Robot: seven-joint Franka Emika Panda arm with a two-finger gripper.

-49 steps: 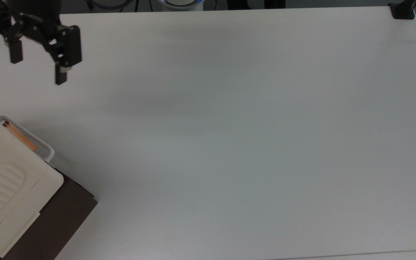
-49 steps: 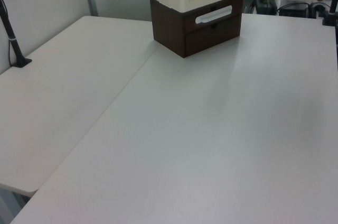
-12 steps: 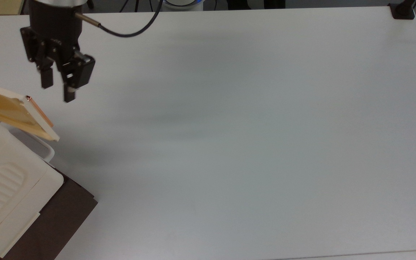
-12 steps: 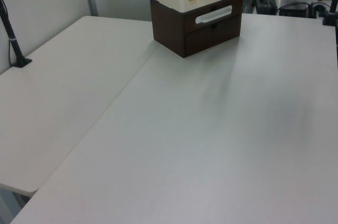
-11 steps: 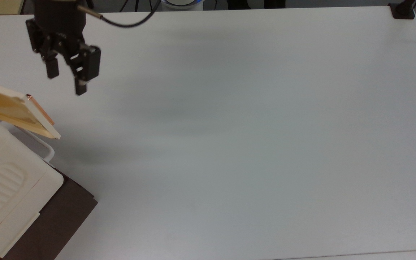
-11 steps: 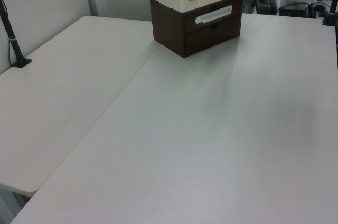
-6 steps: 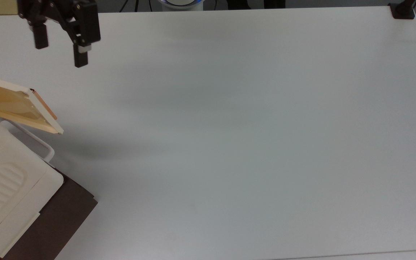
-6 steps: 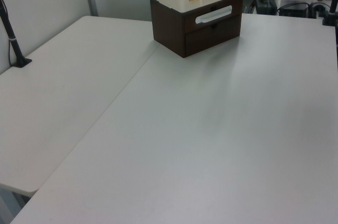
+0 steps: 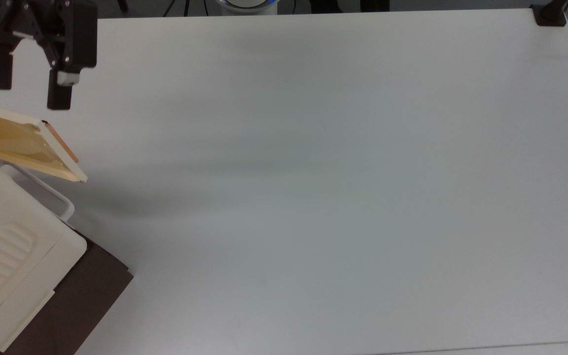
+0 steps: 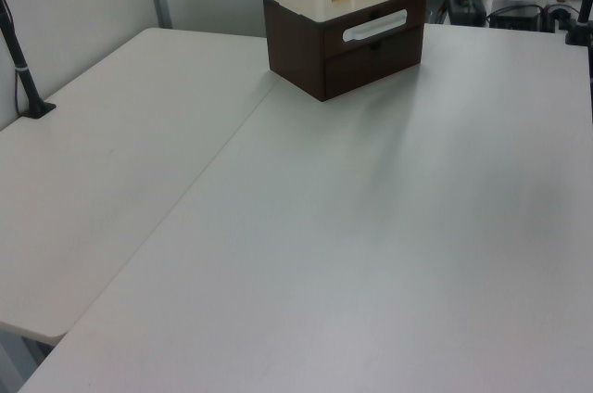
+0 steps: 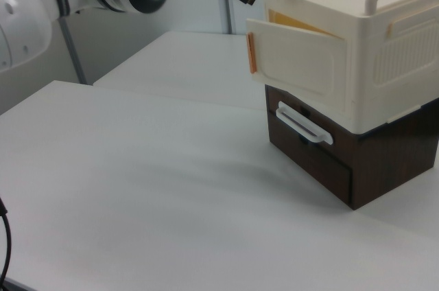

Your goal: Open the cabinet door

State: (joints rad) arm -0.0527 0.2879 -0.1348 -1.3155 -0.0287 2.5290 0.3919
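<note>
**Legible Markings: None**

No text, label, brand, number or sign can be read on any surface here.

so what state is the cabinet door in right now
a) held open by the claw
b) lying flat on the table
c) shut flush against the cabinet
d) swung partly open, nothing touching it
d, the cabinet door angles out from the cabinet while the open claw hangs apart from it.
</note>
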